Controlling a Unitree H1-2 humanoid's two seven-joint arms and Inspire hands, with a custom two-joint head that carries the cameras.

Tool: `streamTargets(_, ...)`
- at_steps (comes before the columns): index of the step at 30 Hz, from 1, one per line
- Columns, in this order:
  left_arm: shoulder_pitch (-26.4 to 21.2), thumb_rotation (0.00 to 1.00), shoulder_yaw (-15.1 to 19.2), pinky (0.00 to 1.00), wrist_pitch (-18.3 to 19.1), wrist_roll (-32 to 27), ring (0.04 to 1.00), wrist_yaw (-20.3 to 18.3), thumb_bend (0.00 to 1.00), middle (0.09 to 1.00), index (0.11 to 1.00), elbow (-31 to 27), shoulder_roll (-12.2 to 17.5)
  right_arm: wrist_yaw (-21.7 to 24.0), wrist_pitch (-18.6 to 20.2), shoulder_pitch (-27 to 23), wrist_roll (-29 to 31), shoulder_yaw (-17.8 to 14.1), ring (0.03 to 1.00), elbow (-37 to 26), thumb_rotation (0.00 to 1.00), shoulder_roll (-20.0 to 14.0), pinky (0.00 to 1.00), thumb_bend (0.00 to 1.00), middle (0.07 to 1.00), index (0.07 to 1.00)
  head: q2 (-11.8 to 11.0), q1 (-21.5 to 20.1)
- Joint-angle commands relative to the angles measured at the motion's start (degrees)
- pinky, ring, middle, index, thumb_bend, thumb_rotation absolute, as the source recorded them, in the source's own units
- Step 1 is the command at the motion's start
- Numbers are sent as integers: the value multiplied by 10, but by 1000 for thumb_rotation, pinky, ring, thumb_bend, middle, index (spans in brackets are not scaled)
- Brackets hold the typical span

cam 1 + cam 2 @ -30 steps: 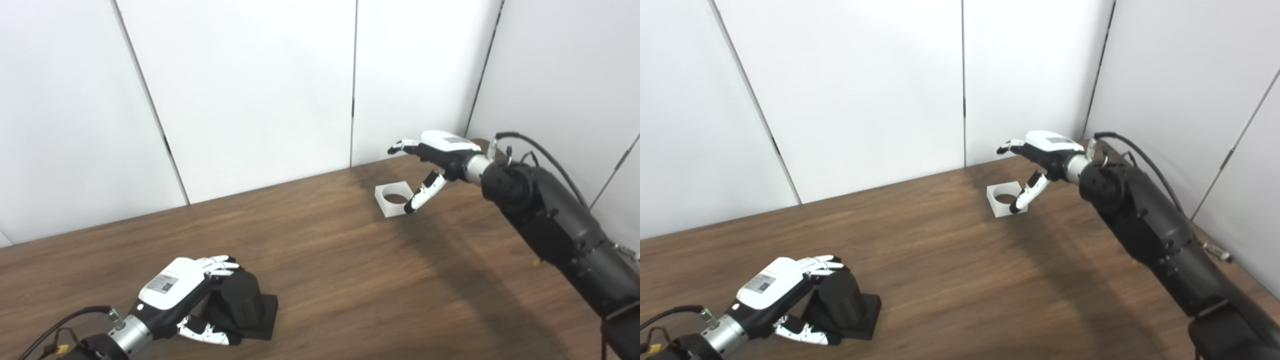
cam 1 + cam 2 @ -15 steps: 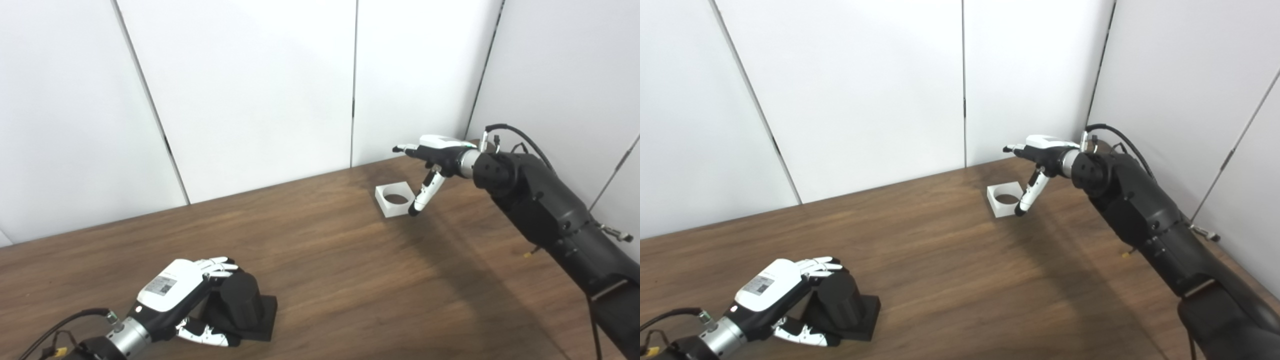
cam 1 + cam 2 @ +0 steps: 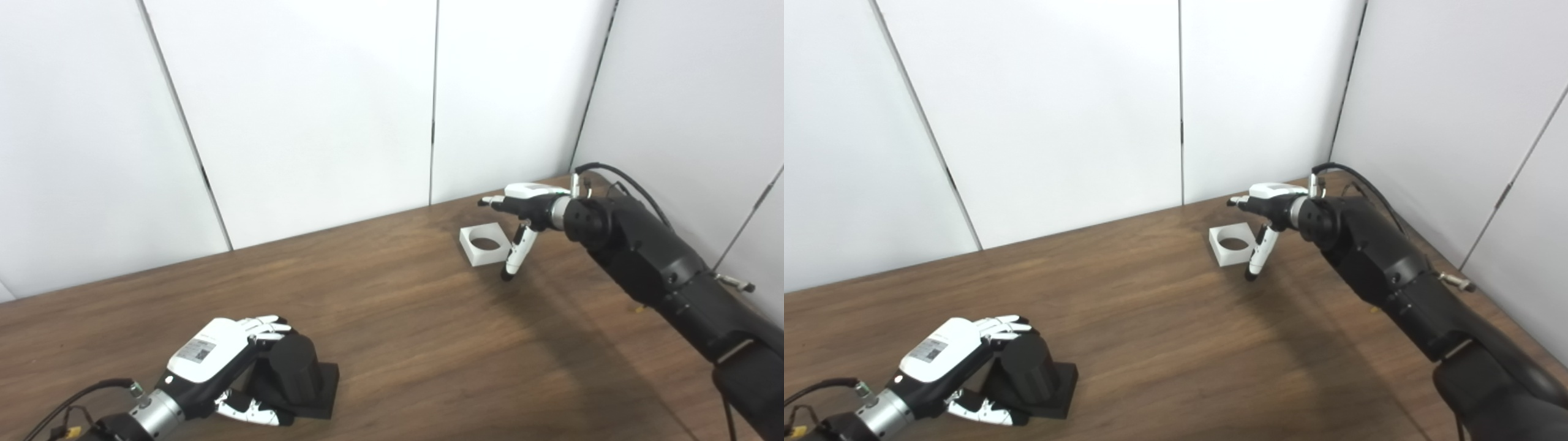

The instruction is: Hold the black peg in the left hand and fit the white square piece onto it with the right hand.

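A dark brown wooden table (image 3: 398,318) with a long streaked grain fills the lower part of both views. Behind it stand plain white wall panels (image 3: 306,110), split by thin dark vertical seams (image 3: 433,104) (one seam on the left leans at a slant). At the far right the panels turn a corner (image 3: 1344,92) and run along the table's side. The light is even and soft, leaving faint shadows on the wood.

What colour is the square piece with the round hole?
White; the square piece shows best in the left eye view.
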Motion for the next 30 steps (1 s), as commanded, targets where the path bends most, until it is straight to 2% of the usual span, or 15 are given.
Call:
streamTargets(1,32,58,-21,817,-2,41,882,-50,524,820,488,13,27,-19,3,-36,-13,-2,982,6,179,-4,881,898,1000,994,1,0)
streamTargets(12,37,58,-16,818,-2,41,885,-51,524,821,488,8,24,-36,-5,-43,-27,12,972,44,176,13,856,854,1000,994,5,6)
streamTargets(18,39,58,-11,822,-1,36,889,-55,524,823,488,6,23,-61,-27,-48,-28,16,952,70,187,20,816,829,998,980,5,6)
streamTargets(21,40,58,-9,822,0,36,891,-57,524,824,488,3,24,-87,-39,-49,-32,18,925,85,175,26,779,801,974,946,7,9)
streamTargets(28,43,58,-5,815,0,38,887,-61,524,822,488,-4,25,-131,-68,-57,-37,26,867,117,149,40,718,738,912,749,10,11)
streamTargets(30,44,58,-3,813,1,38,886,-63,524,821,488,-6,25,-135,-74,-61,-40,31,866,124,145,41,716,735,906,721,11,13)
